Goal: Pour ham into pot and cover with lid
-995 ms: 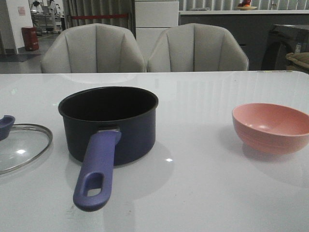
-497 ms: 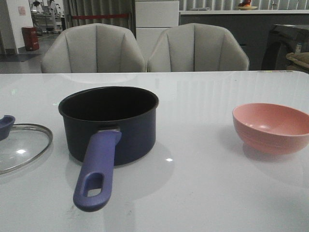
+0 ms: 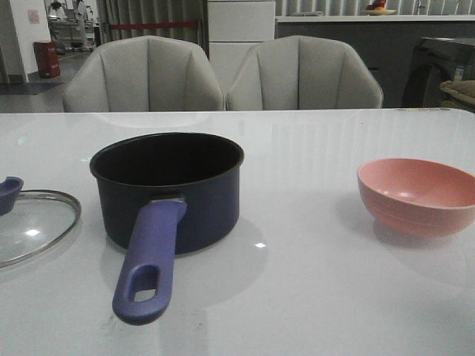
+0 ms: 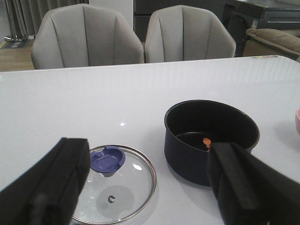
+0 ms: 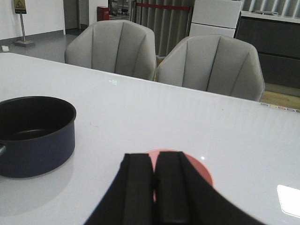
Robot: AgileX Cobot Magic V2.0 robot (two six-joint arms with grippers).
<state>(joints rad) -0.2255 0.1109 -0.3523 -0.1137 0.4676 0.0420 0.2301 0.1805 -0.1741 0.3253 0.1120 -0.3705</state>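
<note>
Ham (image 4: pixel 205 140) lies inside the pot (image 3: pixel 169 189); the lid (image 4: pixel 112 183) rests on the counter (image 3: pixel 312 297) beside it. Left claw (image 4: pixel 145 187) gapes wide, empty, above the lid: grip its knob squarely. Right claw (image 5: pixel 157 192) is pressed closed, empty.

1. Honestly no text is showing up readable anywhere: nothing printed on the pot (image 3: pixel 169 189), the lid (image 4: pixel 112 187) or the pink bowl (image 3: pixel 418 196).
2. A yellow floor sign (image 5: pixel 20 5) is standing in the background of the right wrist view, but its markings are coming out too small to read.
3. A poster on the far wall (image 3: pixel 33 16) is blurring out too.
</note>
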